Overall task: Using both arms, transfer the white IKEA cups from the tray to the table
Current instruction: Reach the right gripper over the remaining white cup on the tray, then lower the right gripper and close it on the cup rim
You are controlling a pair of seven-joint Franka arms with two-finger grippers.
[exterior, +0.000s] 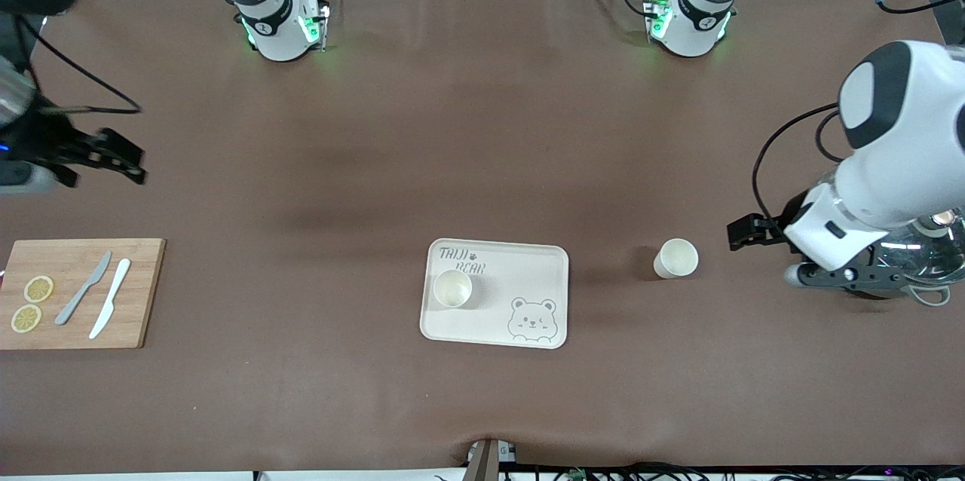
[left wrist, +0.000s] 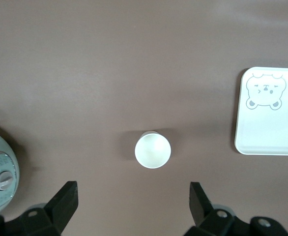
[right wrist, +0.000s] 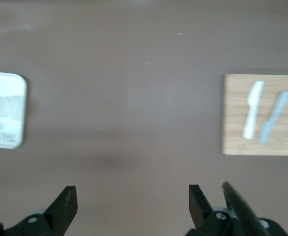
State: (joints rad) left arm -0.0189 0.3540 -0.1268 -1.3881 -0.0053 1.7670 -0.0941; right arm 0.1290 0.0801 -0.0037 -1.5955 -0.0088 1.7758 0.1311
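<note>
One white cup (exterior: 452, 289) stands upright on the cream bear-printed tray (exterior: 528, 277), in the corner toward the right arm's end. A second white cup (exterior: 675, 258) stands upright on the brown table beside the tray, toward the left arm's end. My left gripper (exterior: 744, 234) hovers open just past that cup; in the left wrist view the cup (left wrist: 153, 149) lies ahead of the gripper (left wrist: 133, 196), untouched, with the tray (left wrist: 272, 132) farther on. My right gripper (exterior: 130, 160) hangs open and empty over bare table at the right arm's end, seen as the gripper (right wrist: 132, 199) in its wrist view.
A wooden cutting board (exterior: 139, 292) at the right arm's end carries two lemon slices (exterior: 38, 289), a grey knife (exterior: 84, 287) and a white knife (exterior: 110, 307). A glass pot (exterior: 931, 251) sits under the left arm, at the left arm's end.
</note>
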